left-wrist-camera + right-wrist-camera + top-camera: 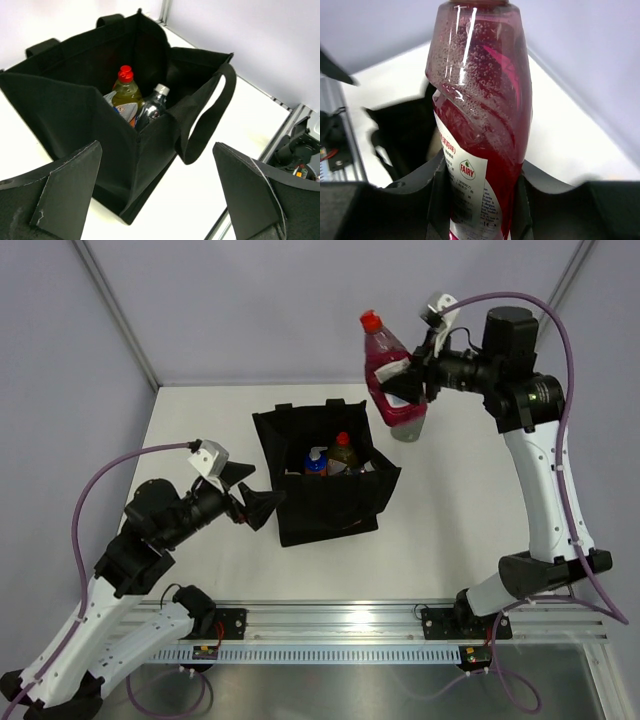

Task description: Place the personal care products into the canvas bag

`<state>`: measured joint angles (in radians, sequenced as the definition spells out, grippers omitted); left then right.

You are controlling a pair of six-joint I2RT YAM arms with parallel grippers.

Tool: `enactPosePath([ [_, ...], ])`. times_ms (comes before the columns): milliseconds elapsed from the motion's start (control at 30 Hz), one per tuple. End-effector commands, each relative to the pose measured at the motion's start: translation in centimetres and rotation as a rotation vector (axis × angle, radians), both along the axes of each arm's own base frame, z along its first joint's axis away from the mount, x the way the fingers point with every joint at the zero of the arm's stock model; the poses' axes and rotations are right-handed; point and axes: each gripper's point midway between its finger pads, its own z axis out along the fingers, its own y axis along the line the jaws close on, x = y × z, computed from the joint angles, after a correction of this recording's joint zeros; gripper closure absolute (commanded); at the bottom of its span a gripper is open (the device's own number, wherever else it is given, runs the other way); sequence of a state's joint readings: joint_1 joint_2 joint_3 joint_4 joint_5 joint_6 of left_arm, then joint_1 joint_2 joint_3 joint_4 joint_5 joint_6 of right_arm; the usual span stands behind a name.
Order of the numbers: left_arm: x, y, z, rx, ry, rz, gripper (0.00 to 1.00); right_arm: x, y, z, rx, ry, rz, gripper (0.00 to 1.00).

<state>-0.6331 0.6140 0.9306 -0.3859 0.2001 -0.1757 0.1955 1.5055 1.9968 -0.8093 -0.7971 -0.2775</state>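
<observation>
Top view: right gripper pinching the dark red bottle, held off the canvas bag's far-right corner. Long axis tilted, cap toward the bench's far edge. Left gripper spread at the bag's left side.
Left wrist: yellow red-capped bottle and silver-capped bottle upright inside the bag.
Right wrist: fingers clamp the labelled lower body.

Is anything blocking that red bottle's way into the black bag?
Nothing visible. The right gripper holds the red bottle up beside the bag, whose mouth gapes open; the bottles inside fill only part.
</observation>
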Motion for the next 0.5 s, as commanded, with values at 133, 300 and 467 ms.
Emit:
enactPosePath([
  [133,-0.2,2.0,1.5,-0.014,-0.026,0.087,0.01,1.7,10.4,2.1,-0.019,-0.125,0.109,1.00],
  [300,-0.7,3.3,1.4,-0.003,-0.021,0.129,0.01,6.0,12.5,-3.2,-0.071,-0.026,0.021,1.00],
  [467,-0.7,4.2,0.7,0.028,-0.031,0.162,0.01,4.2,12.6,-9.1,-0.236,-0.006,0.077,1.00],
])
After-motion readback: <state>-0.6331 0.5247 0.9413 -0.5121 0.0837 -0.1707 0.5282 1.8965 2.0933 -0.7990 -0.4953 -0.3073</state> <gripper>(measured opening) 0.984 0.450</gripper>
